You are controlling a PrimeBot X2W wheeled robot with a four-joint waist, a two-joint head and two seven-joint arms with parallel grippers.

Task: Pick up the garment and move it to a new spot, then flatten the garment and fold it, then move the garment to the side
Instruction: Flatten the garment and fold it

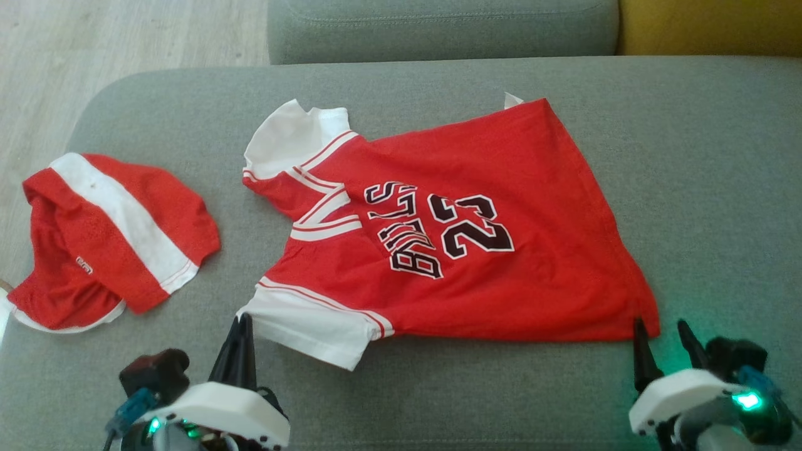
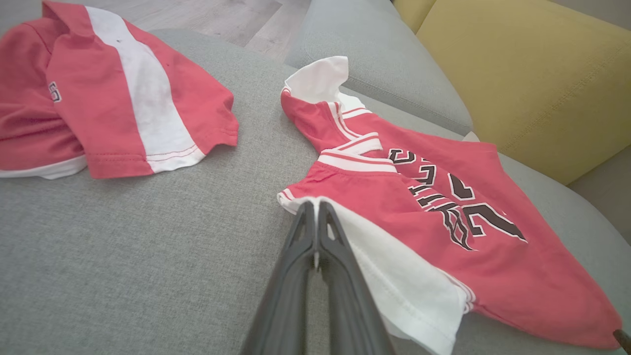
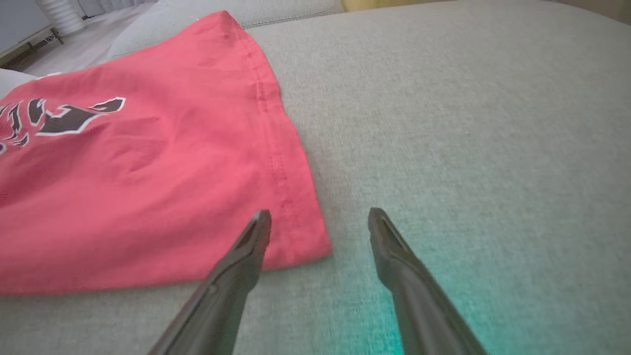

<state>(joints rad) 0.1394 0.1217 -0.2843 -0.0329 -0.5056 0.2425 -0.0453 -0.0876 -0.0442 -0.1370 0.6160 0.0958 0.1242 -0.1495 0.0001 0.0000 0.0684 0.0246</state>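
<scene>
While left gripper (image 1: 241, 319) sits closed at jersey (image 1: 501, 188) sleeve (image 1: 313, 326), right gripper (image 3: 319, 213) gapes astride hem corner (image 3: 315, 246).

The left tool (image 1: 241, 321) and right tool (image 1: 660, 324) each have two long, dark, tapering fingers (image 3: 231, 276) set in a rounded white shell (image 1: 219, 404). Beside each shell sit a black block (image 1: 155, 373) and a blue plug (image 1: 131, 404). Green lights (image 1: 747, 401) glow on the shell.

Lettering on jersey (image 1: 451, 250): "BULLS", black, outlined white.
Number on jersey: "23", just beside the lettering.
Mark on shorts (image 1: 106, 238), beside jersey: too small to read.
</scene>
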